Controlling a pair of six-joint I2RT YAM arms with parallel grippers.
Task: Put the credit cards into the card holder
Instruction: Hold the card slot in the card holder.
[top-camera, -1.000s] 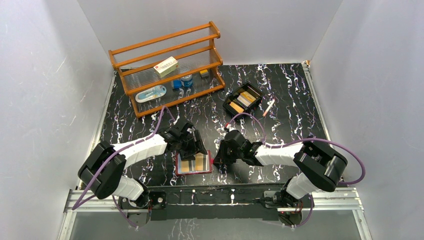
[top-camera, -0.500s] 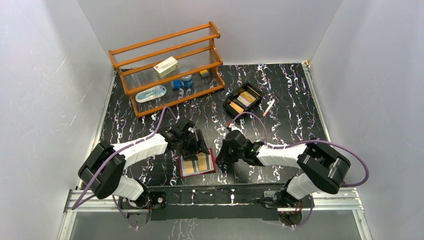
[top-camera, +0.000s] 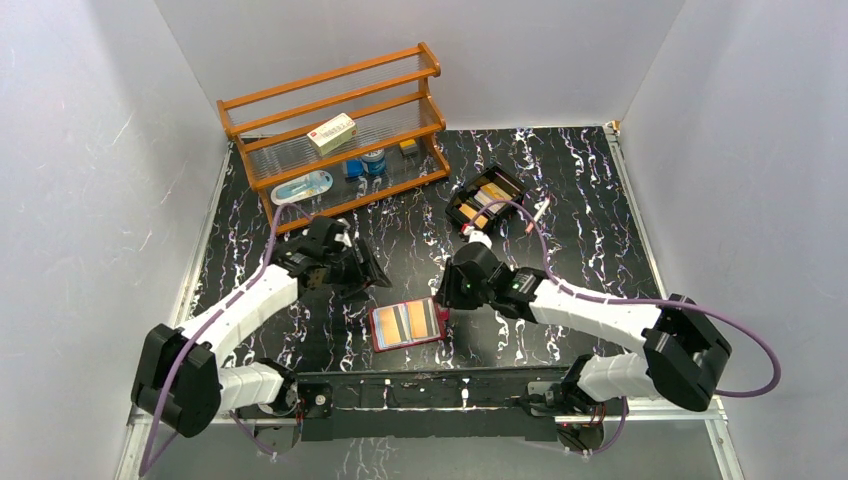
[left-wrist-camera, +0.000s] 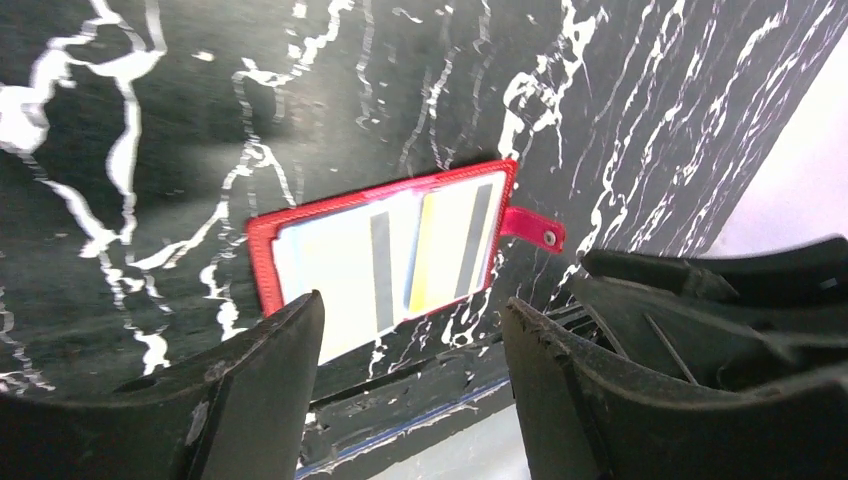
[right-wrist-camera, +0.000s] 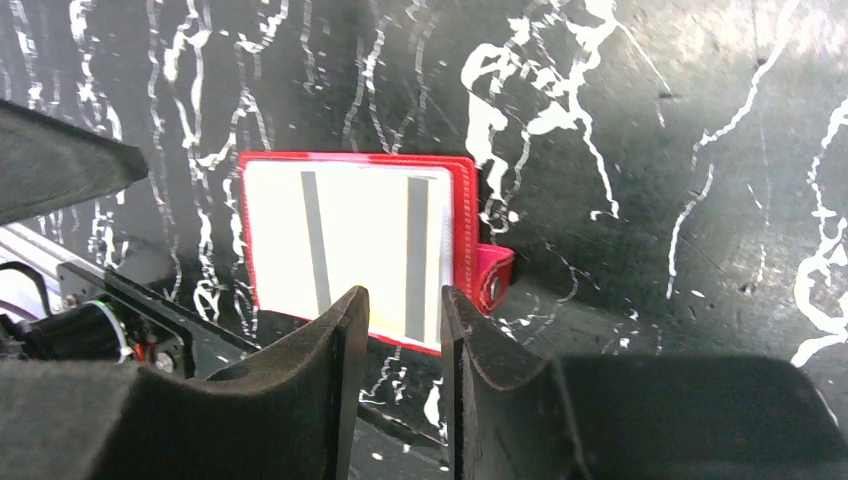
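The card holder (top-camera: 379, 331), a red wallet with a snap tab, lies open and flat near the table's front edge, between the two arms. Credit cards (top-camera: 406, 321) with grey stripes sit in its slots, pale and yellow in the left wrist view (left-wrist-camera: 345, 262) and in the right wrist view (right-wrist-camera: 355, 235). More cards (top-camera: 473, 213) lie in the black tray (top-camera: 508, 181) at the back. My left gripper (top-camera: 368, 272) hangs open behind and left of the wallet (left-wrist-camera: 262, 262), holding nothing. My right gripper (top-camera: 451, 293) hovers by the tab (right-wrist-camera: 492, 278), its jaws narrowly open and empty.
A wooden shelf rack (top-camera: 335, 95) stands at the back left with a cream box (top-camera: 331, 132), blue cans (top-camera: 372, 160) and a packet (top-camera: 301, 186). A pen (top-camera: 537, 214) lies right of the tray. The metal base rail (top-camera: 440, 388) runs just in front of the wallet.
Both grippers have pulled back from the wallet, the left arm swinging back and left. The right gripper has opened. The wallet has slid a little to the right and turned slightly.
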